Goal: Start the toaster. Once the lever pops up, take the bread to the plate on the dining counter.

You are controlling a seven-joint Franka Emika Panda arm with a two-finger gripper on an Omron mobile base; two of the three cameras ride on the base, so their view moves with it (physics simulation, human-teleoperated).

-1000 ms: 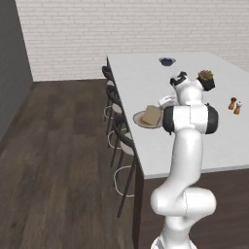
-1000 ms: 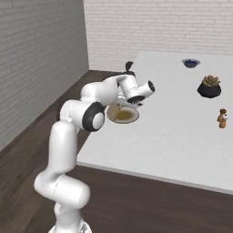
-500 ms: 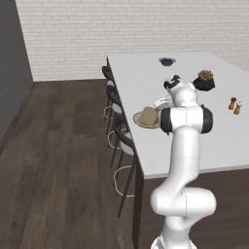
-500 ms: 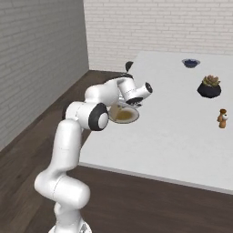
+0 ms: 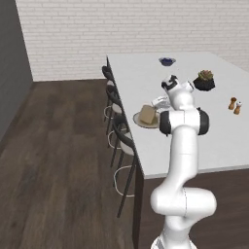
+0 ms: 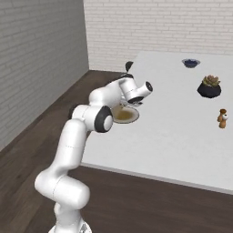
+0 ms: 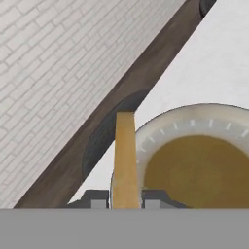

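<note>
— Up a bit went the gripper (image 7: 125,203) since a second ago, right?
— Yes. It pinches the bread (image 5: 147,115) on edge, over the plate (image 5: 140,121).
— Where's the plate?
— On the dining counter (image 5: 146,82), near its stool-side edge. Lots of bare white top lies beyond, toward the small plant pot (image 5: 204,80).

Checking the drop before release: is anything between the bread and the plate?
Nothing visible. The bread stands edge-on in the gripper at the plate's rim, whose brown centre is bare.
</note>
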